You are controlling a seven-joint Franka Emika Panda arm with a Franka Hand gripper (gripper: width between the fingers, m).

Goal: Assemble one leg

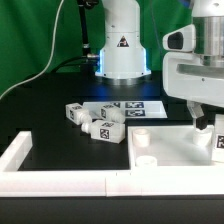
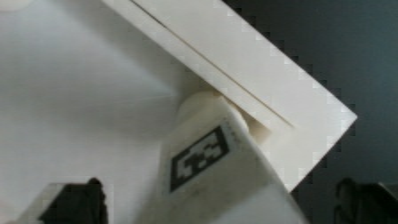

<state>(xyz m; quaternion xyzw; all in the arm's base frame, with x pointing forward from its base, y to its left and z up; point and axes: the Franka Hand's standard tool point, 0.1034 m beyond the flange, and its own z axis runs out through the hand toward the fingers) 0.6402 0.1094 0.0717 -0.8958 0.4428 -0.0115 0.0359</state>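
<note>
The leg [image 2: 217,150], a white peg with a black-and-white tag, stands on end at a corner of the large white panel [image 2: 89,110], close to its raised rim. My gripper [image 2: 217,203] is right above it. The dark fingers [image 2: 71,203] stand wide on either side of the leg with a gap on each side, so the gripper is open. In the exterior view the gripper [image 1: 207,122] hangs over the panel [image 1: 165,148] at the exterior view's right, with the leg [image 1: 219,141] partly cut off by the picture's edge.
Three loose legs lie on the black table: one [image 1: 75,113], one [image 1: 106,129] and one [image 1: 111,111]. The marker board [image 1: 140,107] lies behind them by the robot base. A white wall [image 1: 20,150] borders the table's left and front.
</note>
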